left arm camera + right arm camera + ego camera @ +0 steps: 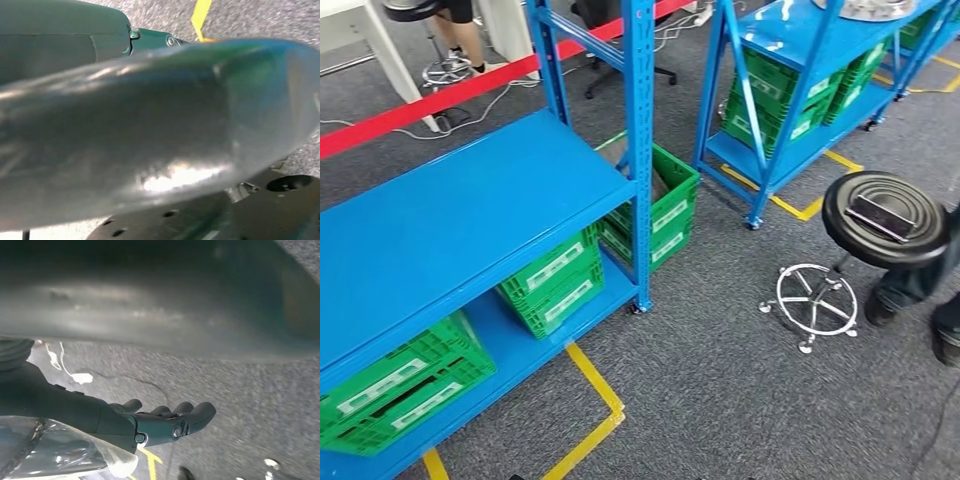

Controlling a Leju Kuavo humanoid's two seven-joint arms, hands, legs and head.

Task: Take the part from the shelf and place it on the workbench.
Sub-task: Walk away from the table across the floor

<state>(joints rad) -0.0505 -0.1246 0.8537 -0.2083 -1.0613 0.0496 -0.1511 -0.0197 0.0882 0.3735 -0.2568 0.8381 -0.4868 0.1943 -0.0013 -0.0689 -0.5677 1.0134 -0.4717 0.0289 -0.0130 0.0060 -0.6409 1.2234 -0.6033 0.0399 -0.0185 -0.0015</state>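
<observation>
A piece of my own hand lies right in front of the left wrist camera, curved and shiny. My left hand point(149, 36) shows as a dark edge behind it and holds no part, with the fingers hidden. In the right wrist view a piece of my right hand runs blurred along one side. My right hand point(158, 422) is empty, and its fingers point(188, 412) stretch out straight over the grey carpet. In the head view, a silver part point(863, 8) lies on top of the far blue shelf point(788, 30).
A blue shelf point(456, 220) with green crates point(554, 280) stands on the left, inside yellow floor tape point(595, 400). A black stool point(886, 215) with a phone on it stands at the right, a person's shoes point(916, 305) beside it. Grey carpet lies between.
</observation>
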